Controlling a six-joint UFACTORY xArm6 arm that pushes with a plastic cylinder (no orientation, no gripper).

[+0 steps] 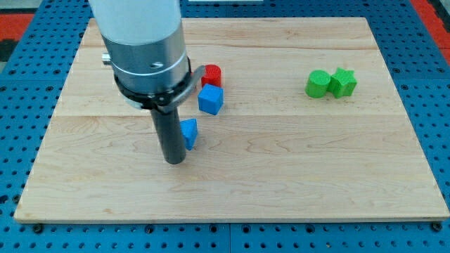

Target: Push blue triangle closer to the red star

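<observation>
Pushing step judged underway: my tip (174, 160) is set touching the blue triangle (189, 133), at its lower left. No claw is fitted. A push toward the view's top right, to the red star (211, 75), is called for.

Pale wooden board (295, 161): smooth, matt, visible grain and plank seams. Blue perforated metal bench (21, 98) at frame edges: painted, slight sheen. Straight dark rod (171, 137): matt black. Brushed silver metal collar (146, 60), centre-left: satin. Blue triangular plastic block (189, 133): matt.
</observation>
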